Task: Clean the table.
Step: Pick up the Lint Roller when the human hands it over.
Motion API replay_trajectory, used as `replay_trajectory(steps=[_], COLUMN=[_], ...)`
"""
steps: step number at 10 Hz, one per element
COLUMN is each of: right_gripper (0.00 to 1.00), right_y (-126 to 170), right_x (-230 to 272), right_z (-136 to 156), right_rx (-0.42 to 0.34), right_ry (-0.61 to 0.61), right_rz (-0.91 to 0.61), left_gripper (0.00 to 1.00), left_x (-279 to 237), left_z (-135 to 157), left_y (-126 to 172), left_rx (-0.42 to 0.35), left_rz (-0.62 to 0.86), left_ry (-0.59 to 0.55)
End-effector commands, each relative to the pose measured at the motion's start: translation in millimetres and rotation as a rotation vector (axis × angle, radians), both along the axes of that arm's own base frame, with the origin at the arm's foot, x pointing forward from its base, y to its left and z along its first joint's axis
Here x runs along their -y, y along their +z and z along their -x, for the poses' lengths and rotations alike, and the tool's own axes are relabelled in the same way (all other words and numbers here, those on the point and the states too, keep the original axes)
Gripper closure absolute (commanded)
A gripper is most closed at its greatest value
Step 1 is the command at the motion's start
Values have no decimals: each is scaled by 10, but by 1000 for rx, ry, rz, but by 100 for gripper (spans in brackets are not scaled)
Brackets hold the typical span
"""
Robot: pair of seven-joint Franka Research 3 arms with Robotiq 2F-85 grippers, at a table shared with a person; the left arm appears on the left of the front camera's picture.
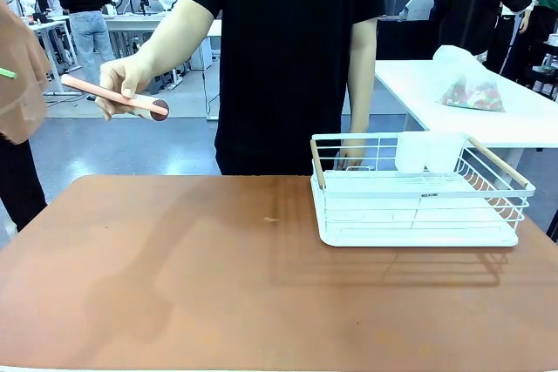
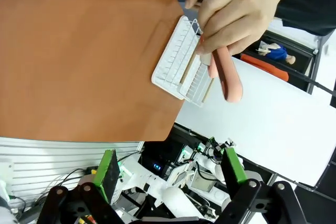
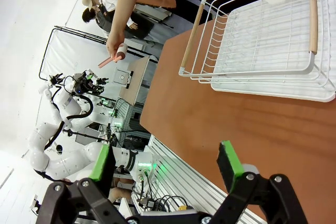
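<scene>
Table (image 2: 79, 51) clear of the wide-spread left jaws and right jaws

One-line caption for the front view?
Person's hand holds a pink-handled tool; white dish rack stands on the table's right side.

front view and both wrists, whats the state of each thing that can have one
table, one small crumb on it
dish rack, upright on the table, no dishes
pink tool, held up in the person's hand
left gripper, open, empty
right gripper, open, empty
</scene>
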State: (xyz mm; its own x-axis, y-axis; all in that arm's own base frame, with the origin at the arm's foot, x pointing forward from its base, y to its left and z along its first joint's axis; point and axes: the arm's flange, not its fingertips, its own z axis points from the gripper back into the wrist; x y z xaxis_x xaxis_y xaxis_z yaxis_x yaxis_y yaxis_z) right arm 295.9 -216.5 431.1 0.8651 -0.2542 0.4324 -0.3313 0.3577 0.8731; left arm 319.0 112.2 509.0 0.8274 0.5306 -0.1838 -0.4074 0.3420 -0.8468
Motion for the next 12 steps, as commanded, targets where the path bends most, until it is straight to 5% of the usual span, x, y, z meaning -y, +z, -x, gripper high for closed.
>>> replay_trajectory(steps=[1,6,12], right_gripper=[0,0,0], right_y=[28,28,28], right_x=[10,10,10], right_z=[11,11,11], right_rx=[17,17,17], right_ry=[5,5,5], right_rz=[-6,-6,-6], left_gripper=[0,0,0], left_x=[179,680,934], left_z=[-36,-229,-593], left_y=[110,331,177], left_rx=[45,65,102], left_rz=[22,-99,-110], left_ry=[43,68,171])
